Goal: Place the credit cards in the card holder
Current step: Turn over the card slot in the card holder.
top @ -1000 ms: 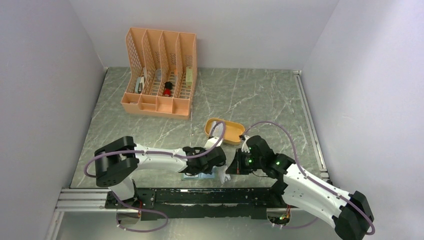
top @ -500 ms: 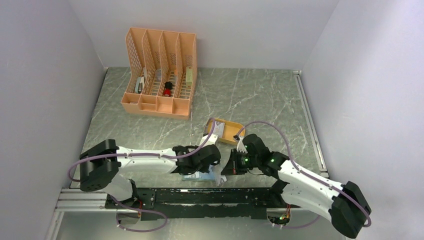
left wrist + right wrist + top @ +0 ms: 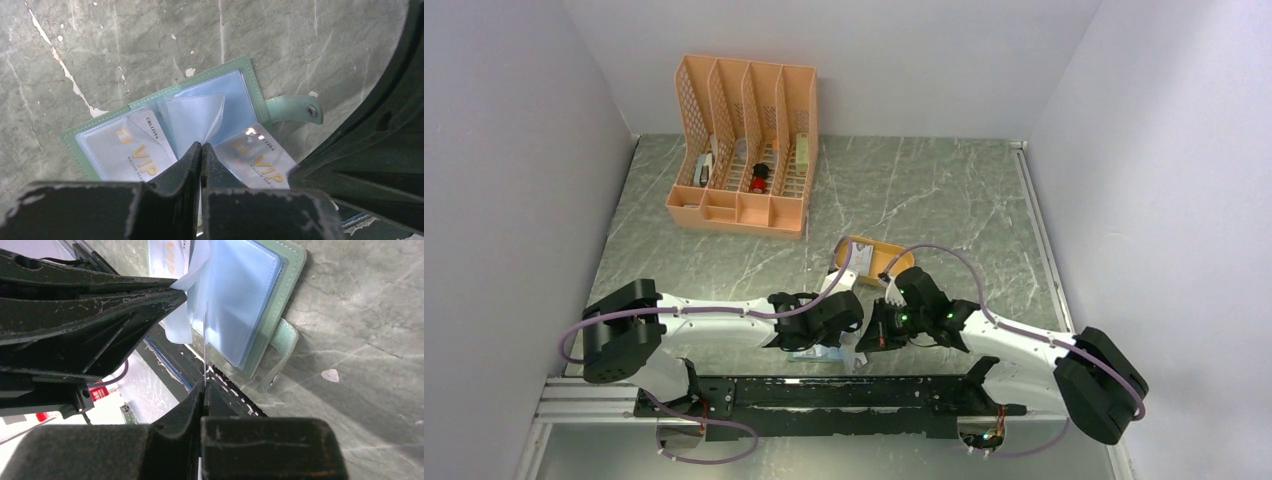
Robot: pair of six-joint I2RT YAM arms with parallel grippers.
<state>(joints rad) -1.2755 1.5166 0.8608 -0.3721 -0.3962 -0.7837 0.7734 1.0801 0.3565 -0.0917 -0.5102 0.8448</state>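
The green card holder (image 3: 240,67) lies open at the table's near edge, its snap tab (image 3: 295,107) pointing right. One pale VIP credit card (image 3: 130,150) sits in its left sleeve. My left gripper (image 3: 201,147) is shut on a clear sleeve leaf (image 3: 192,117) and holds it up off the holder. My right gripper (image 3: 205,385) is shut on a second credit card (image 3: 260,157), seen edge-on in the right wrist view, its front edge over the holder's (image 3: 292,270) right half beside the lifted leaf. In the top view both grippers (image 3: 849,338) (image 3: 871,340) meet over the holder (image 3: 816,352).
A mustard-yellow oval tray (image 3: 879,258) lies just behind the two grippers. A peach lattice organizer (image 3: 744,150) with small items stands at the back left. The black rail (image 3: 824,395) runs along the table's near edge, right beside the holder.
My right gripper has moved left with its card, up to the open holder. My left arm rose a little a second ago and has held the sleeve still since.
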